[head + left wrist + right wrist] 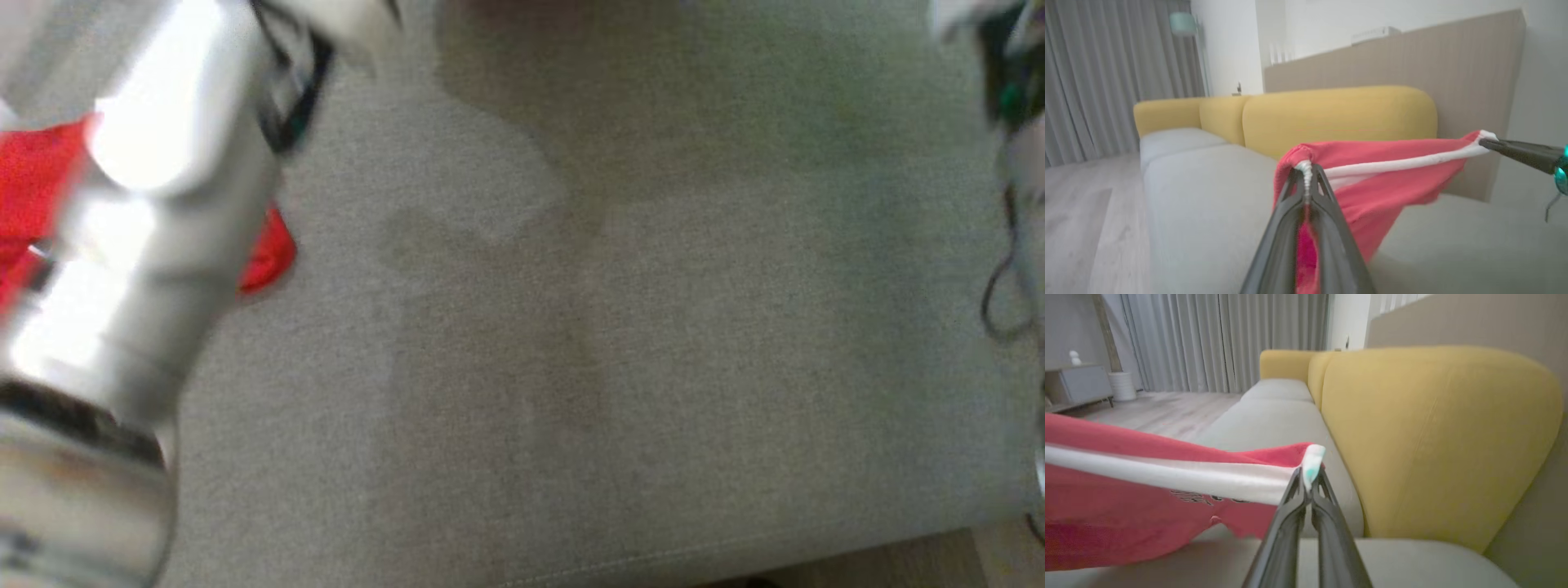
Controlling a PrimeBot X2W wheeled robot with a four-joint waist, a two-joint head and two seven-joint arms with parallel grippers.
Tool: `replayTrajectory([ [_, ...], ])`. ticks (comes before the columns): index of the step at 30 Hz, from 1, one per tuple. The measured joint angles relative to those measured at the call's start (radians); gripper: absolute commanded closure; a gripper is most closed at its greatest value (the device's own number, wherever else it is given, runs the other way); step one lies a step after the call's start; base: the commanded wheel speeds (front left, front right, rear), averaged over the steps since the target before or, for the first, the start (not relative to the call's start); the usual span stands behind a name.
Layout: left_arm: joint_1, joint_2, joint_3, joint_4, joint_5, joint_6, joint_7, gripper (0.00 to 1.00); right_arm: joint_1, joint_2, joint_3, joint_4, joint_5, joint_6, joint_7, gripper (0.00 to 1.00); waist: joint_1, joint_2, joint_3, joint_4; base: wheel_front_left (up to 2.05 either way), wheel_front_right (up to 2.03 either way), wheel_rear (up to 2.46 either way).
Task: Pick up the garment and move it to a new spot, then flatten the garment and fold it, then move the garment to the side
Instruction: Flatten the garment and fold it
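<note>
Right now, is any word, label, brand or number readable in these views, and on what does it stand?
Dark print on the red garment, just below its white band: too blurred to read.
No other writing can be made out.

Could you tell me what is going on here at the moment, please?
The robot holds a red garment up between its arms. The left end effector is shut on one end of its white band and the right end effector on the other, so the band runs taut. The cloth hangs over the grey sofa seat, not yet laid flat or folded.
</note>
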Motion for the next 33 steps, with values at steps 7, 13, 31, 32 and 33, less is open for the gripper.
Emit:
replayTrajectory([
  [7,0.325,0.018,-0.210,-0.100,0.005,-0.007,-0.003,1.00,0.253,-0.079,0.138,0.028,0.163,0.000,0.086,1.00,0.0001,0.0000,-0.052,0.017,0.00,0.00,0.00],
  [13,0.509,0.027,-0.295,-0.205,0.007,-0.007,-0.003,1.00,0.407,-0.191,0.229,-0.043,0.282,0.000,0.191,1.00,0.0000,0.0000,-0.116,0.025,0.00,0.00,0.00],
  [31,0.773,0.102,-0.352,-0.542,-0.038,0.120,0.039,1.00,0.749,-0.407,0.143,-0.459,0.418,0.000,0.395,1.00,0.0000,0.0001,-0.241,-0.009,0.00,0.00,0.00],
  [32,0.772,0.105,-0.348,-0.550,-0.038,0.126,0.039,1.00,0.758,-0.405,0.125,-0.477,0.405,0.000,0.397,1.00,0.0001,0.0001,-0.237,-0.006,0.00,0.00,0.00],
  [33,0.769,0.106,-0.346,-0.554,-0.038,0.127,0.041,1.00,0.761,-0.401,0.106,-0.493,0.388,0.000,0.399,1.00,0.0002,0.0001,-0.233,-0.002,0.00,0.00,0.00],
])
